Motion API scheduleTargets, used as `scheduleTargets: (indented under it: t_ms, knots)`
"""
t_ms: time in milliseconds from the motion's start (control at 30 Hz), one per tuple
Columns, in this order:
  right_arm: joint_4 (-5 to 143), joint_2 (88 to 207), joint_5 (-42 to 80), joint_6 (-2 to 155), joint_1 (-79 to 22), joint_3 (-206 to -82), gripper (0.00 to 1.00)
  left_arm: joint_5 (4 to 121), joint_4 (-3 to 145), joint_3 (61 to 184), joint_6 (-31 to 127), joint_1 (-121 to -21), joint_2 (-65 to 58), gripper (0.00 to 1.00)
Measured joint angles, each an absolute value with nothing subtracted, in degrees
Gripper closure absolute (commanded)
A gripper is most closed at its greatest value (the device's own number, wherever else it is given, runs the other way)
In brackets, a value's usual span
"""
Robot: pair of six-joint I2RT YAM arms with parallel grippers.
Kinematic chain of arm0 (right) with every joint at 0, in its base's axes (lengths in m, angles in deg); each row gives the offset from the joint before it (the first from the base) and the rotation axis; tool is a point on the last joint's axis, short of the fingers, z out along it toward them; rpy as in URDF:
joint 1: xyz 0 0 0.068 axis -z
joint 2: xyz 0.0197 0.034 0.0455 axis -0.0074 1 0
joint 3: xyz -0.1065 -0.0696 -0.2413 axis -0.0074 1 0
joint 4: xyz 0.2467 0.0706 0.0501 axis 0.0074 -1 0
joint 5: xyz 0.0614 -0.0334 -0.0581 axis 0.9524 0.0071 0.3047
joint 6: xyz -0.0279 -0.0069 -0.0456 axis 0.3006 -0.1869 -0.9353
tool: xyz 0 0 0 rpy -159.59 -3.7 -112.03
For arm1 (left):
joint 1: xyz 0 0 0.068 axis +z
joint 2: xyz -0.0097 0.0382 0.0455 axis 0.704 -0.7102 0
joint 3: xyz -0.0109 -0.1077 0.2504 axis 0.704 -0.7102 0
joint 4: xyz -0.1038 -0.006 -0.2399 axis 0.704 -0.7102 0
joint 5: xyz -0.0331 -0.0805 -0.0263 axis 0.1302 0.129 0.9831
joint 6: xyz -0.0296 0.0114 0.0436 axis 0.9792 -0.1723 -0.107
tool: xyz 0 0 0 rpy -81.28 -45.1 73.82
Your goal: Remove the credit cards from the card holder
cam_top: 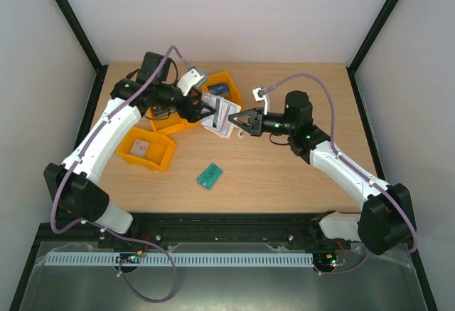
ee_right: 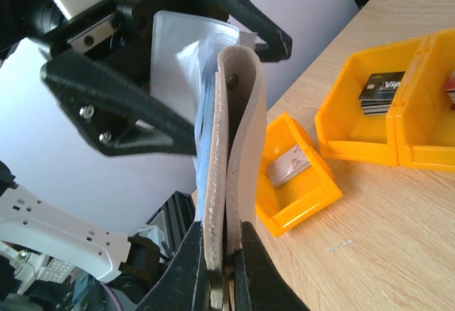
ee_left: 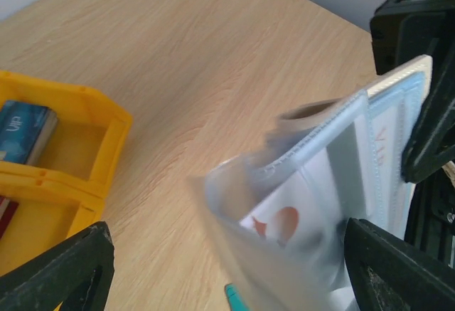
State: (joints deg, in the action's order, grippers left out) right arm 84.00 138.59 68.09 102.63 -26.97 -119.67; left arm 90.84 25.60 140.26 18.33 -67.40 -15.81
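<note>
The beige card holder (cam_top: 220, 117) hangs in the air between both grippers, folded open. My right gripper (ee_right: 224, 238) is shut on its beige leather edge (ee_right: 238, 133) and shows in the top view (cam_top: 234, 120). My left gripper (ee_left: 227, 261) is open, its fingers (ee_left: 64, 272) wide apart on either side of the clear pocket sheets (ee_left: 334, 183); it also shows in the top view (cam_top: 205, 108). A whitish card with red marks (ee_left: 284, 222) sits inside a pocket. The pockets' near part is blurred.
Yellow bins stand at the back left (cam_top: 146, 147) (cam_top: 226, 90). One holds a whitish card (ee_right: 288, 167), one a dark card (ee_right: 380, 83), one a blue card (ee_left: 25, 129). A green card (cam_top: 210, 176) lies flat on the wood table (cam_top: 298, 176).
</note>
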Motion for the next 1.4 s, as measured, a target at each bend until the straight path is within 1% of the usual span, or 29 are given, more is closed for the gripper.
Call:
scheduleTargets:
  t_ms: [133, 200, 267, 400, 500, 533, 567, 667, 767, 800, 867, 933, 1000, 1100, 1233, 1333, 1400]
  knots:
    - [83.76, 138.35, 69.16, 102.19, -26.97, -119.99, 0.98, 93.05, 25.29, 140.13, 17.57, -65.15, -14.74, 0.12]
    - [83.89, 138.32, 69.9, 102.19, -26.97, -120.3, 0.98, 94.38, 24.96, 140.11, 17.11, -64.65, -14.41, 0.18]
    - [84.2, 138.19, 70.69, 102.3, -26.97, -120.32, 0.98, 96.08, 24.61, 140.04, 16.74, -64.65, -14.34, 0.31]
    - [84.4, 138.11, 71.52, 102.3, -26.97, -120.32, 0.98, 100.19, 23.21, 139.69, 15.51, -64.71, -14.34, 0.69]
    - [84.46, 138.11, 71.91, 102.41, -26.95, -120.32, 0.98, 104.19, 22.05, 139.52, 14.2, -64.71, -14.34, 0.95]
    - [84.46, 138.11, 71.98, 102.52, -26.91, -120.32, 0.97, 105.57, 21.49, 139.47, 13.92, -64.71, -14.34, 0.97]
    - [84.44, 138.11, 72.13, 102.72, -26.86, -120.3, 0.91, 106.93, 21.11, 139.43, 13.3, -64.71, -14.32, 0.98]
    - [85.49, 138.3, 72.46, 104.16, -26.47, -120.19, 0.65, 110.42, 20.31, 139.36, 12.98, -64.36, -13.77, 0.98]
    - [88.77, 138.35, 73.23, 106.17, -26.93, -119.93, 0.53, 112.17, 20.24, 138.79, 13.02, -64.56, -13.4, 0.98]
    - [89.64, 138.35, 73.29, 106.63, -27.26, -119.84, 0.51, 112.46, 20.26, 138.55, 13.04, -64.76, -13.4, 0.98]
    - [90.62, 138.39, 73.2, 107.04, -27.91, -119.8, 0.51, 112.61, 20.24, 138.07, 13.09, -64.97, -13.4, 0.98]
    - [91.56, 138.54, 72.79, 107.7, -28.22, -119.71, 0.53, 112.63, 20.28, 137.88, 13.22, -65.39, -13.4, 0.98]
    - [92.94, 138.98, 72.29, 108.4, -28.59, -119.62, 0.6, 112.61, 20.42, 137.88, 13.33, -65.94, -13.45, 0.98]
    - [94.43, 139.94, 71.65, 109.03, -29.4, -119.62, 0.73, 112.54, 20.33, 137.88, 13.5, -66.96, -13.58, 0.98]
    - [95.21, 140.88, 71.08, 109.97, -29.62, -119.62, 0.75, 112.54, 20.24, 137.88, 13.63, -67.53, -13.84, 0.98]
    - [95.63, 141.06, 71.04, 110.21, -29.62, -119.62, 0.81, 112.54, 20.42, 137.88, 13.9, -67.58, -14.01, 0.98]
    - [95.8, 141.1, 71.08, 110.3, -29.62, -119.62, 0.83, 112.39, 20.55, 137.88, 14.44, -67.6, -14.17, 0.98]
